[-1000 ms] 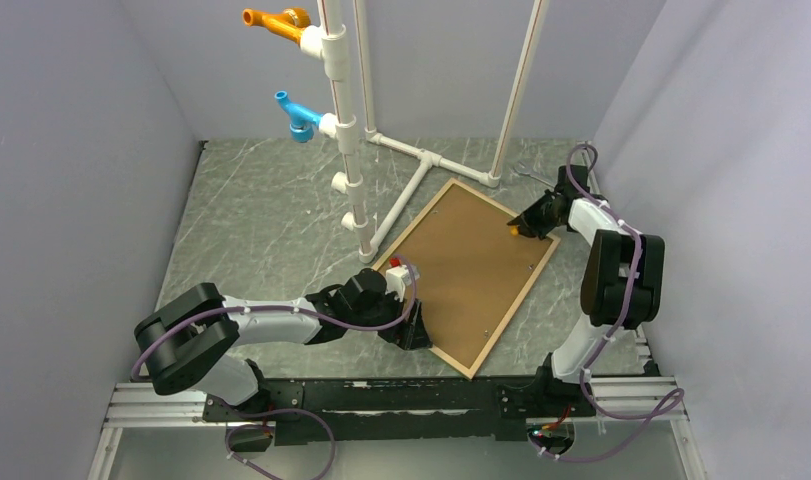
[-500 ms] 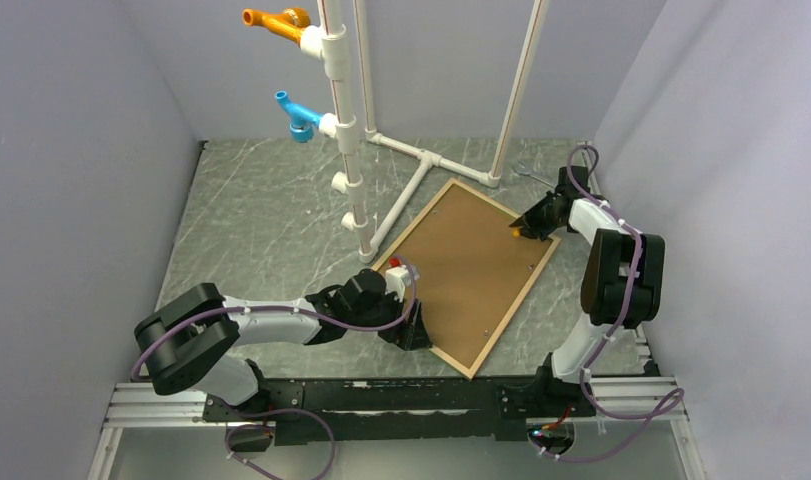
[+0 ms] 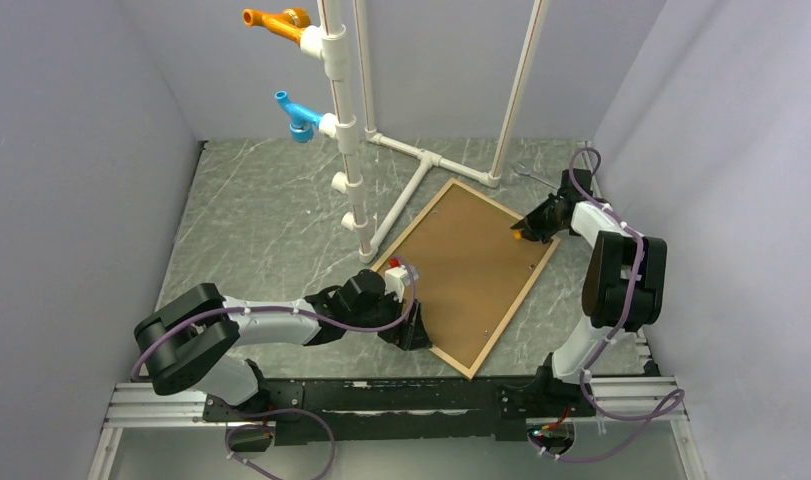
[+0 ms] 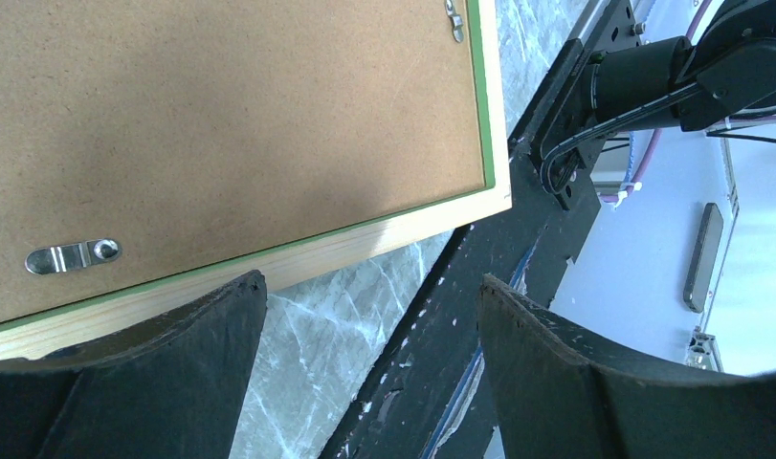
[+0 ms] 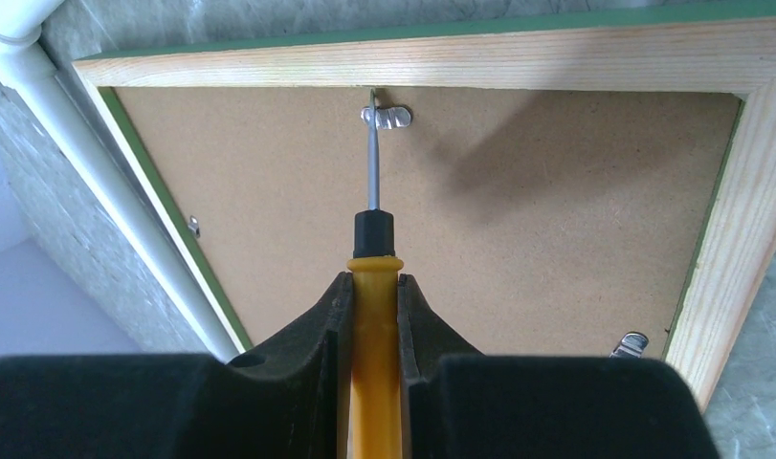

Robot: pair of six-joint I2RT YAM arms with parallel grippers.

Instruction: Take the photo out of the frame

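On the frame's (image 5: 556,57) back, my right end effector (image 5: 374,287), clamping a yellow screwdriver (image 5: 374,344), has edged its tip to a turn clip (image 5: 391,116), while my left end effector (image 4: 369,287) stays wide and the backing board (image 5: 518,220) is still fastened.

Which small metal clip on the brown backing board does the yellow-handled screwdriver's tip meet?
The metal clip by the wooden frame rail straight ahead of the right gripper; the side clips lie untouched.

1 frame (image 3: 514,309), 1 backing bd (image 3: 471,270), 1 screwdriver (image 5: 373,234), 1 pipe stand (image 3: 349,150), 1 orange fitting (image 3: 276,20), 1 blue fitting (image 3: 296,115).
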